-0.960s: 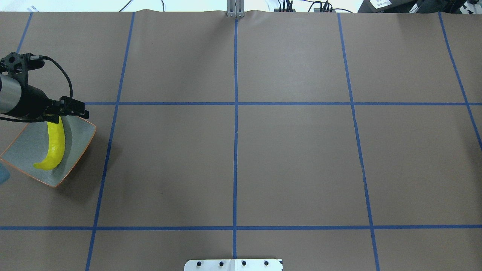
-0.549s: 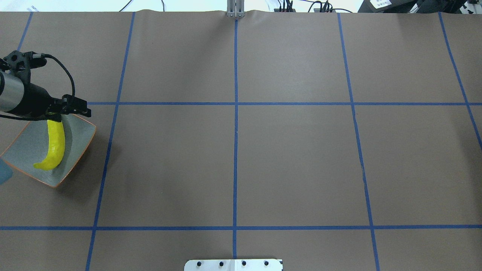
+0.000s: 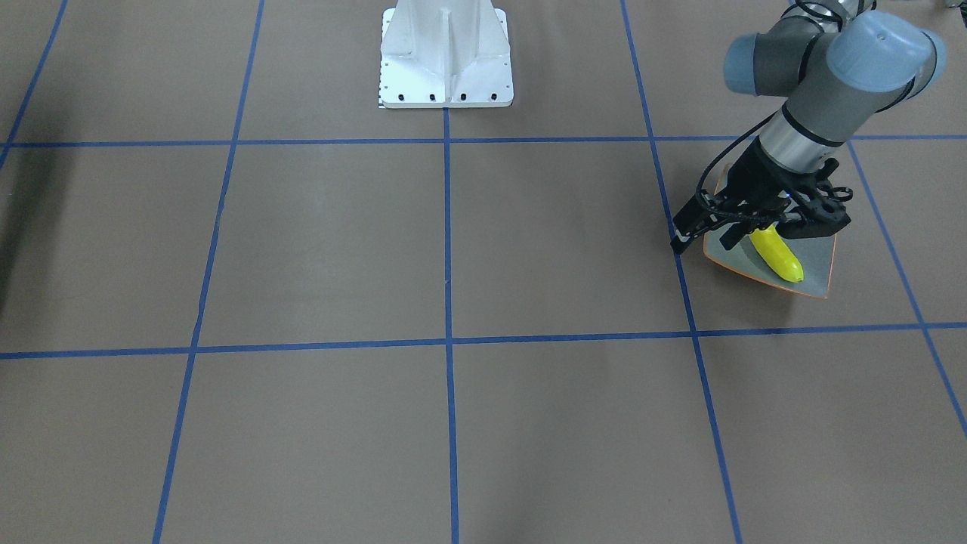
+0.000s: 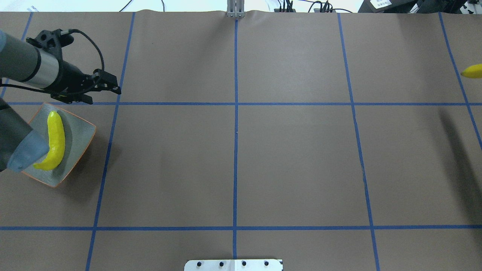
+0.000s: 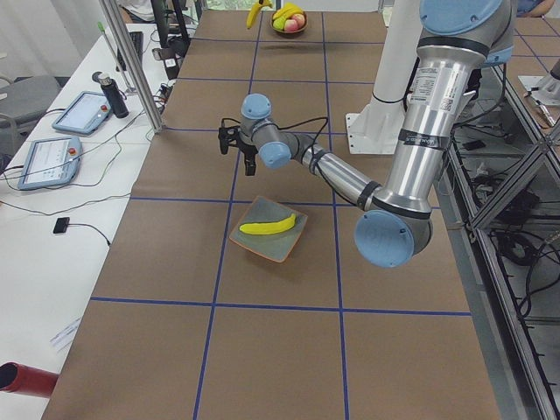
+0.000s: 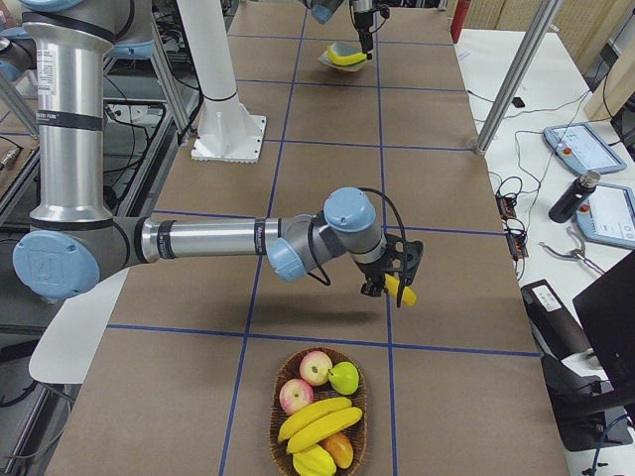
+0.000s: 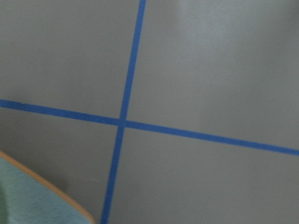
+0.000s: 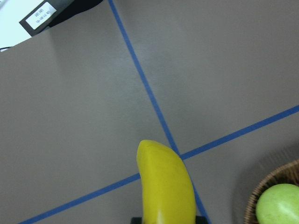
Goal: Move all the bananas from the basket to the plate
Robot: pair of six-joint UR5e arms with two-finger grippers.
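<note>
One yellow banana (image 4: pixel 56 139) lies across the square grey-green plate (image 4: pixel 77 130) at the table's left end, also seen as banana (image 3: pixel 778 257) on plate (image 3: pixel 820 264). My left gripper (image 4: pixel 105 96) hangs open and empty just beyond the plate's far corner. Near the table's right end, my right gripper (image 6: pixel 392 283) is shut on a second banana (image 8: pixel 166 186), held above the table; its tip (image 4: pixel 472 71) pokes in at the overhead view's right edge. The wicker basket (image 6: pixel 281 436) near the right end holds more bananas (image 6: pixel 317 421) among other fruit.
Red apples (image 6: pixel 316 367) and a green apple (image 8: pixel 278 205) share the basket. The robot's white base (image 3: pixel 446 53) stands at the middle of the near edge. Tablets (image 5: pixel 83 109) and cables lie on the side table. Blue tape lines grid the brown tabletop.
My left gripper has moved sideways from above the banana's far end, away from the plate. The banana stays put. A banana tip has entered at the right edge.
</note>
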